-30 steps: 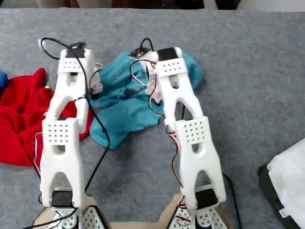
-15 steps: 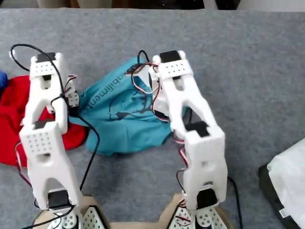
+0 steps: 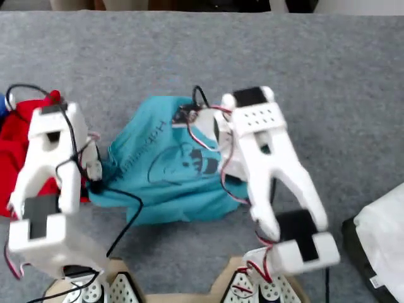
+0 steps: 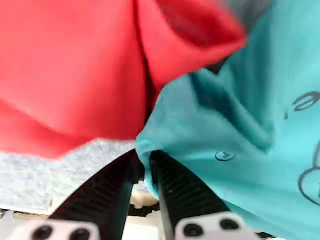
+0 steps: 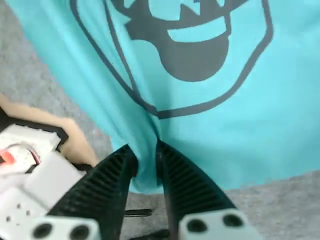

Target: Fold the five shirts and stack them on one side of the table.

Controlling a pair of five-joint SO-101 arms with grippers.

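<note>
The teal shirt (image 3: pixel 165 173) lay spread and somewhat rumpled on the grey table (image 3: pixel 328 76), printed side up, between the two arms. The left gripper (image 4: pixel 146 157) had its black ribbed fingers (image 4: pixel 172 182) pinched together on the shirt's edge, at the side nearest the red shirt (image 3: pixel 16 148). The right gripper (image 5: pixel 145 150) was likewise clamped on a pinch of teal fabric at the hem just below the print.

The red shirt sat crumpled toward the left of the table in the high view. In the left wrist view it pressed right up against the teal cloth.

On the teal shirt a line of dark lettering (image 3: pixel 136 151) ran beside a dark outlined drawing (image 3: pixel 189 161) (the letters were too small to make out from above). In the right wrist view the drawing appeared as a curved dark outline around a solid rounded patch. The left wrist view showed a small circled mark (image 4: pixel 225 156) near the pinched edge.

A white bundle (image 3: pixel 385 233) rested at the right edge of the high view, well apart from the shirts. A blue scrap (image 3: pixel 3 104) peeked in at the left edge, just beside the red shirt.
</note>
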